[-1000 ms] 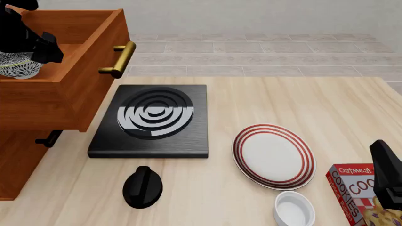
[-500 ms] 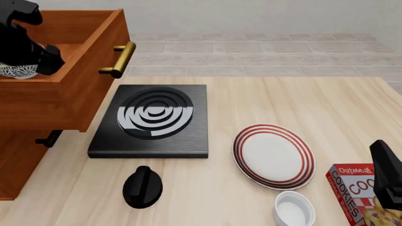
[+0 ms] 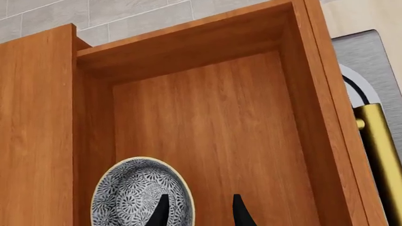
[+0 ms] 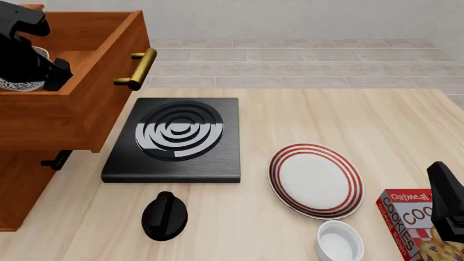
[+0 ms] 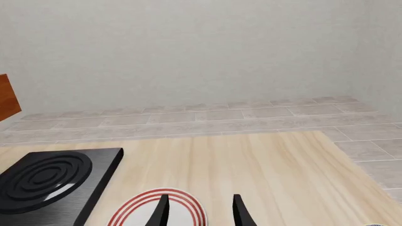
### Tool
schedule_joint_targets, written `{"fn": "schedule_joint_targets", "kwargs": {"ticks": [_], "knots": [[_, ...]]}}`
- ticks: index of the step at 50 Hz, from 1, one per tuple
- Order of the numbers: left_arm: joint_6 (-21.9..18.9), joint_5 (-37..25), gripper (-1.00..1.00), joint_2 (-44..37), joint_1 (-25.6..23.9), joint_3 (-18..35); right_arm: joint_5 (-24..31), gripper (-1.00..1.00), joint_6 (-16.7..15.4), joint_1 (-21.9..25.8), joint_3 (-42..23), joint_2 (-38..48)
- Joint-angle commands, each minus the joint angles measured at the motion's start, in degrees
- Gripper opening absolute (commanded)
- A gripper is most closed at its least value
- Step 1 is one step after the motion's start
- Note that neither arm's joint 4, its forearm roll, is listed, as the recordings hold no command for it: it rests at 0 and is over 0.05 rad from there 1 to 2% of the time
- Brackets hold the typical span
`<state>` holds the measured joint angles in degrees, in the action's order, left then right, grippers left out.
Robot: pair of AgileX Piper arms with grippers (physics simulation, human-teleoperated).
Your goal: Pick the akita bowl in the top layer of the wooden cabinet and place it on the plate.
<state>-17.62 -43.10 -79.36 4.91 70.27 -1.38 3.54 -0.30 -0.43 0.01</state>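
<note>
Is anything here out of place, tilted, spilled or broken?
Nothing looks spilled or broken. The top layer is pulled far out beside the stove, as the task needs. The akita bowl lies inside it with the left gripper straddling its rim. The plate lies flat and bare.

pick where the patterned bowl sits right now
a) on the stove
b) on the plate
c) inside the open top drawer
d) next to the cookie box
c: the left wrist view shows the bowl resting on the floor of the open top drawer, and the front view shows the plate holding nothing.
</note>
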Motion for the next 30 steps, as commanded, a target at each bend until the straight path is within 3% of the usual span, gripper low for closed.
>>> {"fn": "schedule_joint_targets", "kwargs": {"ticks": [1,4,5,11,17,30], "knots": [[-0.34,1.16,1.00,0.19,0.49,-1.08,-0.10,1.00,-0.03,-0.07,0.00,0.00],[-0.14,0.80,1.00,0.43,-0.75,-0.63,-0.11,1.00,-0.05,-0.07,-0.02,0.00],[-1.67,1.16,-1.00,0.78,-0.28,-0.87,-0.11,1.00,-0.05,-0.07,-0.03,0.00],[-5.92,2.09,-1.00,0.85,1.75,-2.06,-0.12,1.00,0.03,-0.12,-0.08,0.00],[-2.40,1.42,-1.00,0.16,-0.39,-0.11,-0.13,1.00,0.09,-0.14,-0.10,0.00],[-1.30,0.93,-1.00,-0.26,-2.74,1.60,-0.10,1.00,0.13,-0.18,-0.11,0.00]]}}
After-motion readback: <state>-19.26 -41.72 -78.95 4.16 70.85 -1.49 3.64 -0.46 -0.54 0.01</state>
